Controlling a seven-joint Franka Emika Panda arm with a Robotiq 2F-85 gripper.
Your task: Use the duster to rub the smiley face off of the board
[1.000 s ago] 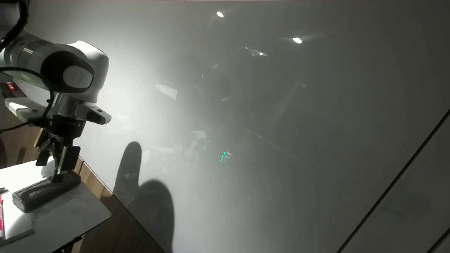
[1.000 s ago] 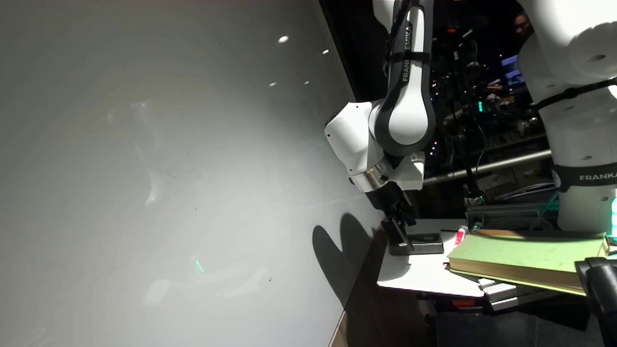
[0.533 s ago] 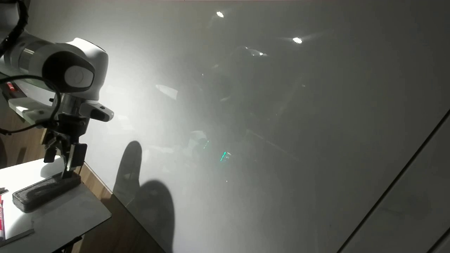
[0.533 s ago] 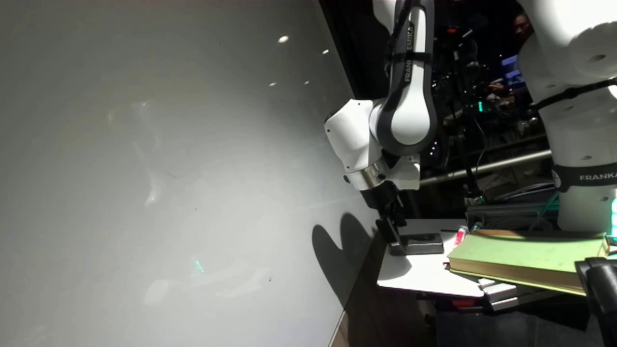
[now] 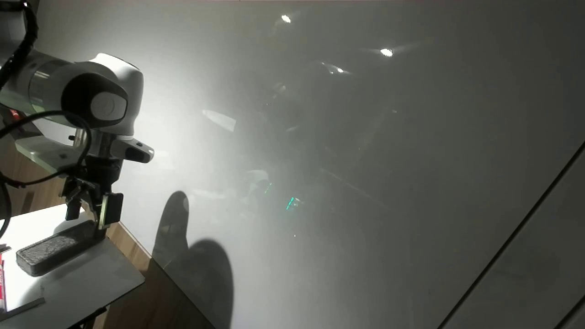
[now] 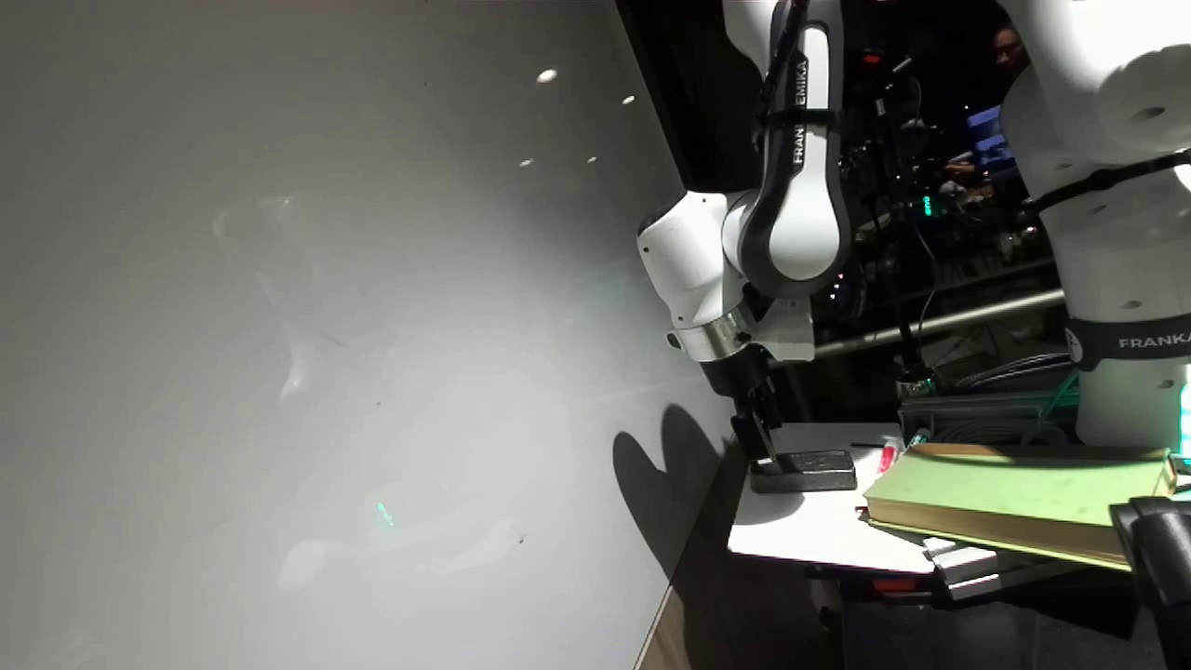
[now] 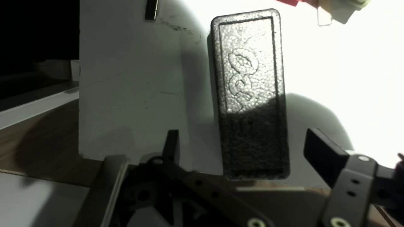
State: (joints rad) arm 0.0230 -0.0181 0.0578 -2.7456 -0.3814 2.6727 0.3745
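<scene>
The duster (image 7: 249, 94), a dark grey block with raised lettering, lies flat on the small white tabletop; both exterior views show it too (image 5: 55, 251) (image 6: 809, 472). My gripper (image 7: 242, 134) is open at its board-side end. In the wrist view one finger (image 7: 172, 145) is left of the block and its opposite to the right, gaps on both sides and nothing held. Seen from outside, the gripper (image 5: 93, 217) hangs close over that end; contact cannot be told. The board (image 5: 343, 256) fills much of both exterior views, with glare and faint smears. I cannot make out the smiley face.
The white tabletop (image 6: 791, 535) ends close to the board, with wood (image 5: 132, 242) between. A red and white marker (image 6: 889, 456) and a thick green book (image 6: 1005, 493) are beyond the duster's other end. A cable (image 5: 41, 114) loops beside the arm.
The gripper has shifted along the duster toward its board-side end, staying open. Its shadow on the board moved slightly too. The duster has not moved.
</scene>
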